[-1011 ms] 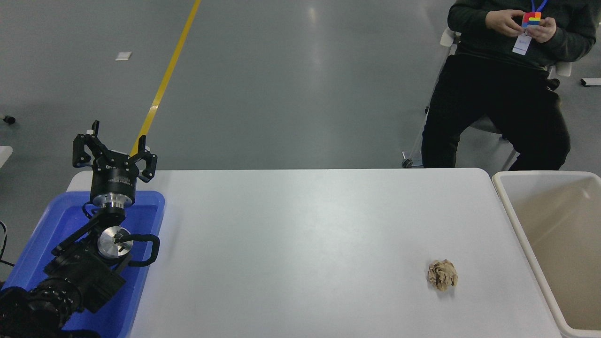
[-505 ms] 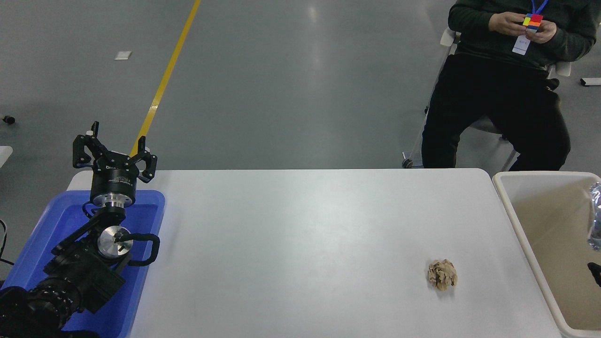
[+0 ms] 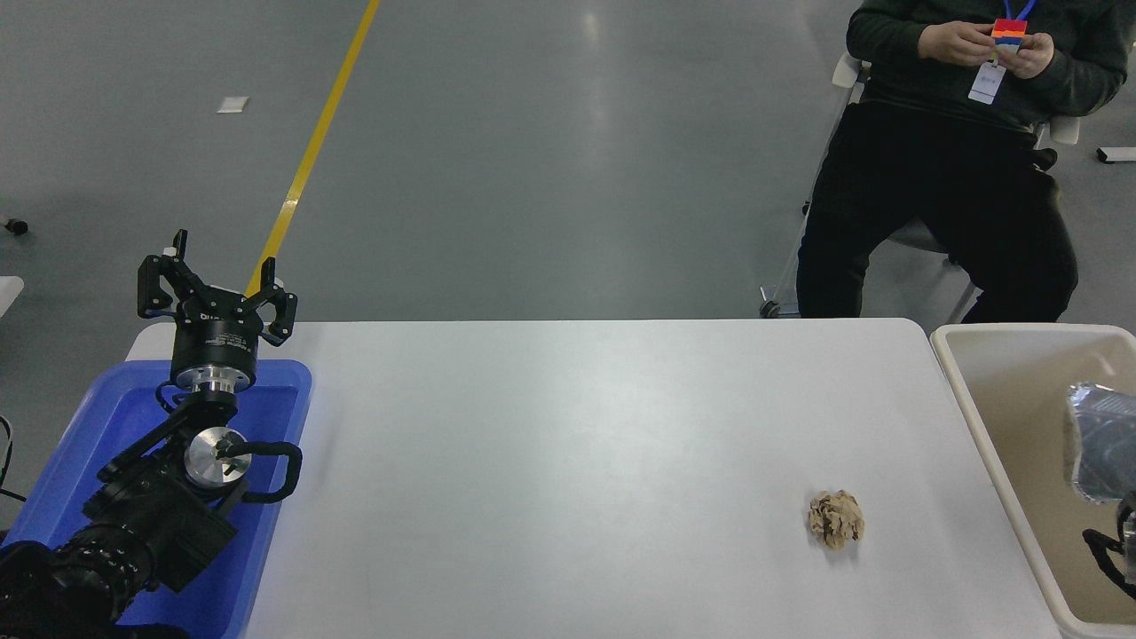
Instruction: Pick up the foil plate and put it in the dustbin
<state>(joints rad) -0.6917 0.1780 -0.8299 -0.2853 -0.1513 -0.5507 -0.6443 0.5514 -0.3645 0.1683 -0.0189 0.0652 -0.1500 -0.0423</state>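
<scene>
crinkled silver foil plate (image 3: 1103, 442) over smooth cream dustbin (image 3: 967, 417) | right gripper (image 3: 1120, 532) — grip unclear | left gripper (image 3: 216, 288) — splayed, parked

Bright, even overhead light, sharp focus
Soft glare streaks the floor (image 3: 595, 53); faint sheen on the table (image 3: 577, 426)

Grey polished floor (image 3: 550, 160) with soft overhead light glare streaking down the middle. Yellow line (image 3: 311, 151) runs diagonally across it from top toward the counter's far left corner. Small pale square (image 3: 232, 106) on the floor left of the line, probably tape or a tile marker. White counter (image 3: 577, 461) with rounded corners. Person seated on a chair (image 3: 923, 235) at far right. No walls or windows in view.
</scene>
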